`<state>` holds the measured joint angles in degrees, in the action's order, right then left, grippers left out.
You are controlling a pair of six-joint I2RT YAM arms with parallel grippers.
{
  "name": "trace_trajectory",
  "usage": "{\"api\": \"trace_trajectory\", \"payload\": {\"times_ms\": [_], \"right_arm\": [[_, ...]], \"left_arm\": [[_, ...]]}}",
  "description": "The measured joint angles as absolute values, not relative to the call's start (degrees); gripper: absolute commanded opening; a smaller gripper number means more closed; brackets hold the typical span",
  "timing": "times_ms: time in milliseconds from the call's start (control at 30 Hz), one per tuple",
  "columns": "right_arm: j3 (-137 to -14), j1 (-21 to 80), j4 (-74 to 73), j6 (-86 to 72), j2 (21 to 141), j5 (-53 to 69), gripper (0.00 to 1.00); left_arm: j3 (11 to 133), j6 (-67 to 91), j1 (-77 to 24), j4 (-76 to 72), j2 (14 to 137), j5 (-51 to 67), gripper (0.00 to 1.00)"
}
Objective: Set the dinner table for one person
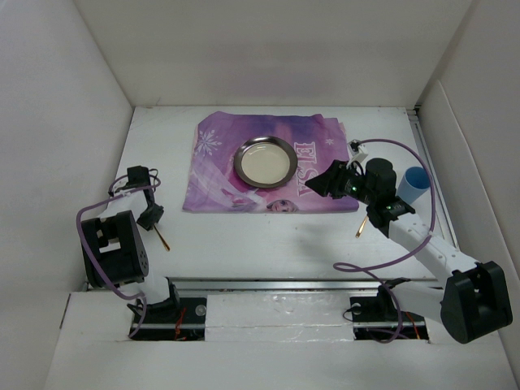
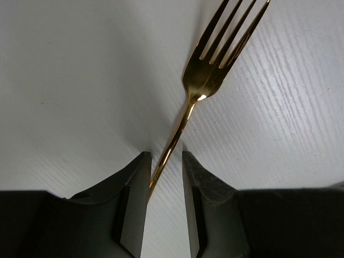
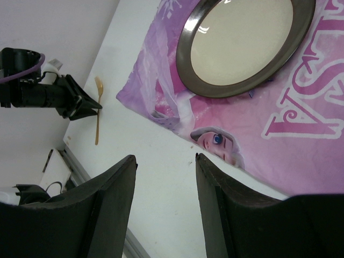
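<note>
A gold fork (image 2: 207,80) lies on the white dinner table (image 1: 260,244) at the left, seen small in the top view as the fork (image 1: 163,237). My left gripper (image 2: 164,156) is low over its handle, with one finger on each side. The handle touches the left finger and a gap shows on the right. In the top view, that left gripper (image 1: 151,216) is left of the purple placemat (image 1: 219,183). A metal plate (image 1: 265,160) sits on the placemat. My right gripper (image 1: 327,180) hovers open and empty over the placemat's right part.
A blue cup (image 1: 415,179) stands at the right, behind the right arm. A short gold utensil (image 1: 358,228) lies on the table under that arm. White walls enclose the table, and a metal rail runs along its near edge.
</note>
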<state>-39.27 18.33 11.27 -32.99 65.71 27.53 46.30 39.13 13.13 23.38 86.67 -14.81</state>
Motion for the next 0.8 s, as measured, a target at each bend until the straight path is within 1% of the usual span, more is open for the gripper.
{"api": "trace_trajectory", "payload": {"times_ms": [33,67,133,167,200,233,467,567,633,700,800], "right_arm": [[-39.27,18.35,11.31,-32.99,65.71,27.62,0.54],[-39.24,18.35,11.38,-32.99,65.71,27.66,0.53],[-39.24,18.35,11.57,-32.99,65.71,27.7,0.53],[-39.27,18.35,11.6,-32.99,65.71,27.73,0.54],[-39.24,18.35,11.6,-32.99,65.71,27.75,0.54],[-39.24,18.35,11.57,-32.99,65.71,27.75,0.53],[-39.24,18.35,11.57,-32.97,65.71,27.68,0.53],[-39.18,18.35,11.6,-32.97,65.71,27.66,0.54],[-39.03,18.35,11.62,-32.97,65.71,27.64,0.53],[-38.79,18.35,11.62,-32.97,65.71,27.64,0.53],[-38.61,18.35,11.6,-32.97,65.78,27.62,0.53]], "left_arm": [[46.54,38.98,13.13,23.24,86.96,-14.81,0.27],[46.85,38.79,13.13,23.09,87.29,-14.83,0.21],[47.53,38.54,13.13,22.76,88.05,-15.05,0.15],[47.86,38.33,13.13,22.65,88.38,-15.14,0.07],[48.03,38.19,13.13,22.37,88.64,-15.16,0.02],[48.31,37.78,13.13,22.15,88.92,-15.0,0.0],[49.34,36.34,13.17,20.36,90.04,-13.26,0.0],[49.1,35.24,13.23,20.53,88.31,-11.18,0.0],[48.99,34.13,12.38,20.53,85.06,-10.26,0.0],[49.39,32.8,9.58,20.6,79.79,-10.98,0.0],[54.7,30.65,1.06,21.78,74.72,-13.28,0.0]]}}
